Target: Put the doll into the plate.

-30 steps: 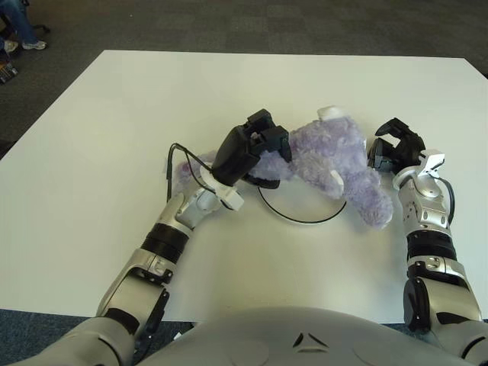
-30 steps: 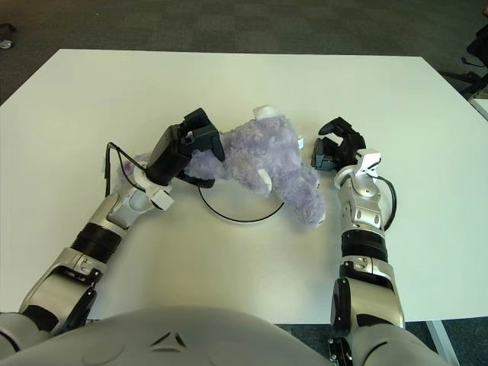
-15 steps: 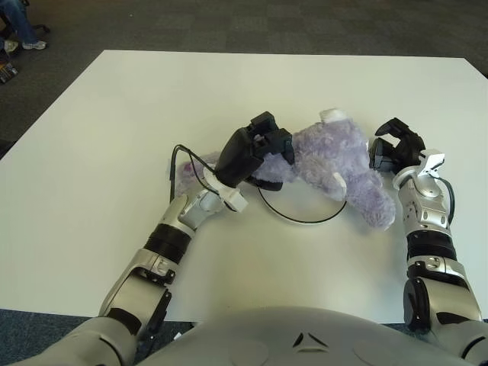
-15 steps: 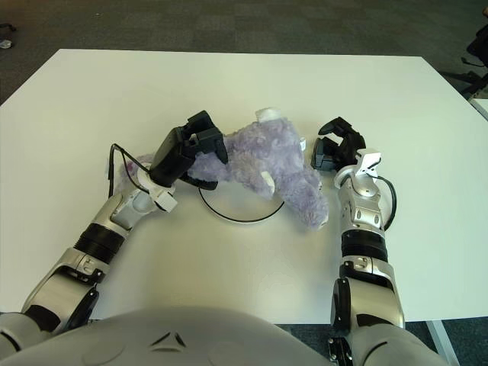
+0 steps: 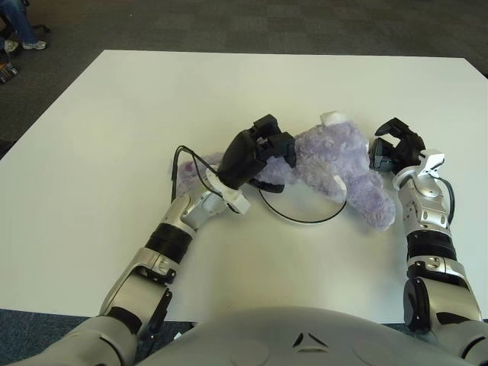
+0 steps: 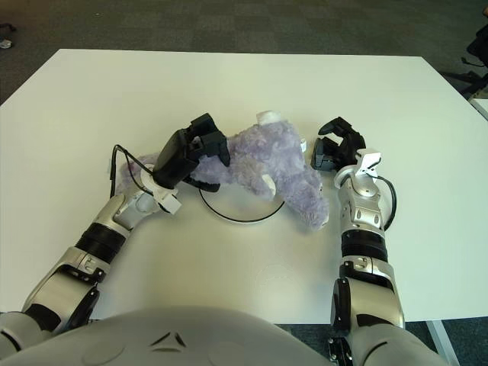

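A fluffy purple doll (image 5: 339,162) with white patches lies on its side across the far part of the white plate (image 5: 301,221), which has a thin black rim. Its lower end hangs over the plate's right side onto the table. My left hand (image 5: 267,146) is around the doll's middle, above the plate's left rim, with its black fingers shut on the plush. My right hand (image 5: 393,148) shows just right of the doll, fingers curled and holding nothing. Much of the plate's far rim is hidden under the doll.
The white table (image 5: 114,122) stretches wide around the plate, with dark carpet beyond its far edge. A black cable (image 5: 183,160) loops from my left wrist. A person's feet (image 5: 23,38) show at the far left on the floor.
My left hand has slid a little to the right with the doll's left end, and the doll has settled lower over the plate. The right hand has stayed put.
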